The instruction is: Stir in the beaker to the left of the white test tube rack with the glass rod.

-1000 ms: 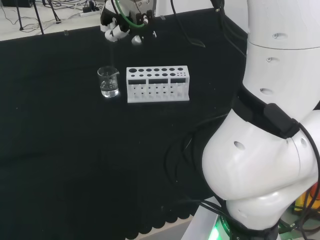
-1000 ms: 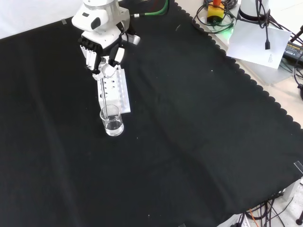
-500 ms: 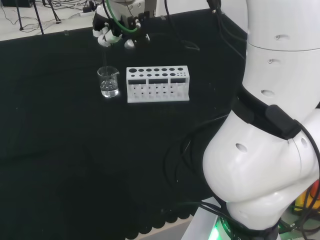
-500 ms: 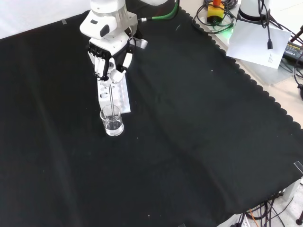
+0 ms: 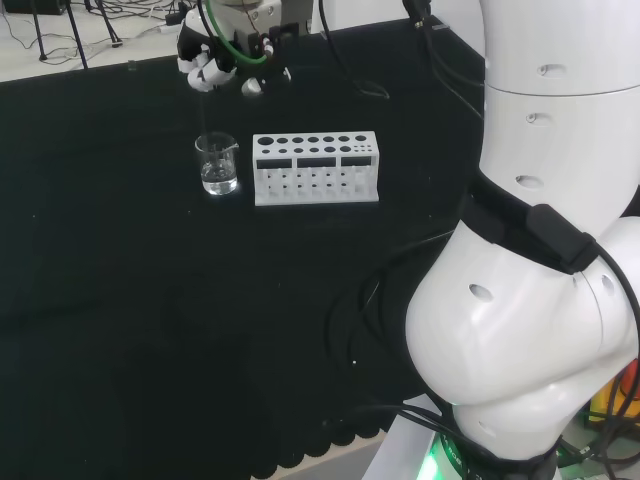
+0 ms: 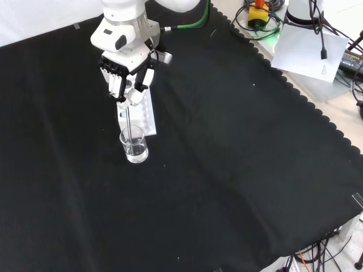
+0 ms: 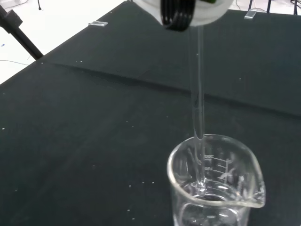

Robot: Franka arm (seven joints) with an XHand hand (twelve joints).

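**Glass rod dips into the beaker**

Your big white arm (image 5: pixel 540 250) takes up the right side of the head view. It reaches over to the far end of the tabletop (image 6: pixel 238 170), which has a black cloth on it.

Next comes the white test tube rack (image 5: pixel 316 168). It stands on the cloth with lots of round holes in its top. In the front view you see the rack (image 6: pixel 142 116) just behind the beaker, partly under the hand.

Your hand (image 6: pixel 126 76) hangs above the rack and the beaker. Its fingers (image 6: pixel 134 96) are curled and pinch the top of the glass rod. In the head view the hand (image 5: pixel 215 60) is up high, above and behind the beaker.

The beaker (image 5: pixel 217 164) sits just to the left of the rack in the head view. It is clear and has some clear water at the bottom. It stands up straight on the cloth.

The glass rod (image 6: pixel 129 122) is thin and clear. It goes almost straight down from the fingers into the beaker (image 6: pixel 134 145). In the wrist view you can see the rod (image 7: pixel 197 103) pass the rim of the beaker (image 7: pixel 214 181), with its tip at the water.
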